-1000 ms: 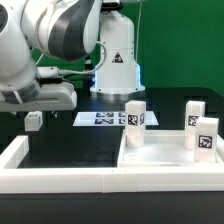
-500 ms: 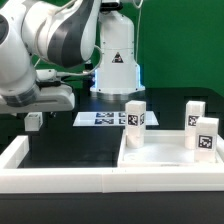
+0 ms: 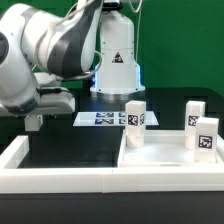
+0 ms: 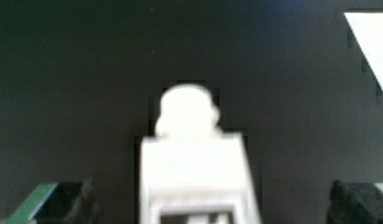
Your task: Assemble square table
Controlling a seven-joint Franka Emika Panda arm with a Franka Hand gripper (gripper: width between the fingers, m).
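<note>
Three white legs [image 3: 135, 116] stand upright in the square table top [image 3: 165, 155], long axes vertical, at the exterior view's right. A fourth leg [image 4: 191, 150] lies between the wide-open, empty gripper [image 3: 34, 122], which has shifted slightly downward.

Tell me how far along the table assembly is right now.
Late stage, by the look of it. Done: the square top sits against the border wall with three legs standing on it; whether they are screwed in I cannot tell. In hand: the open tool straddles a fourth leg without gripping. Left: grasp it and fit it to the top.
</note>
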